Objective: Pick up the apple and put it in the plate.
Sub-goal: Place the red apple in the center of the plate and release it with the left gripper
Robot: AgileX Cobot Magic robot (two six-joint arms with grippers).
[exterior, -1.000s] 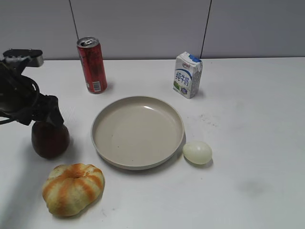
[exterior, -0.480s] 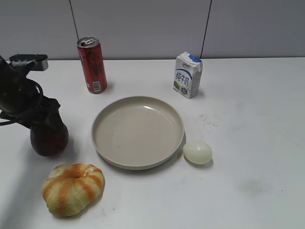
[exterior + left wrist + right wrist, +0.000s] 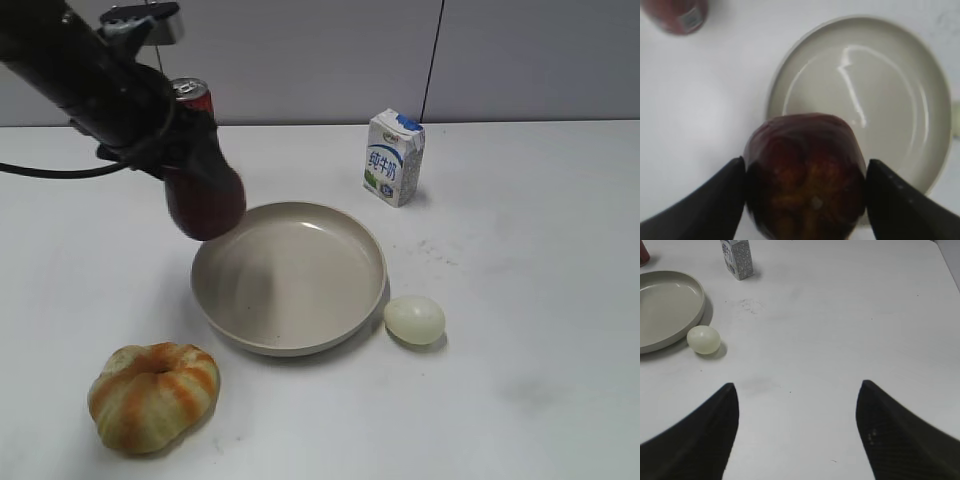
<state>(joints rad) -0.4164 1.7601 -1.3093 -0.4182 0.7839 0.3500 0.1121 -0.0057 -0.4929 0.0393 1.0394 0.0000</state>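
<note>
White table [image 3: 520, 300] matte, faint scuffs; grey panelled wall [image 3: 300, 50] behind, 2 dark seams. Plate [image 3: 289, 276] sat centre. Apple [image 3: 205, 200] hung clear of table over plate's left rim, clamped by left gripper [image 3: 805, 192]. Right gripper [image 3: 796, 427] spread wide, holding nothing. Egg [image 3: 414, 320] lay just beside plate.

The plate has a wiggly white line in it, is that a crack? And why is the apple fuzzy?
Left wrist view: the line on the plate is lamp glare; the apple sits too close, so it blurs. Exterior view: it looks motion-smeared.
</note>
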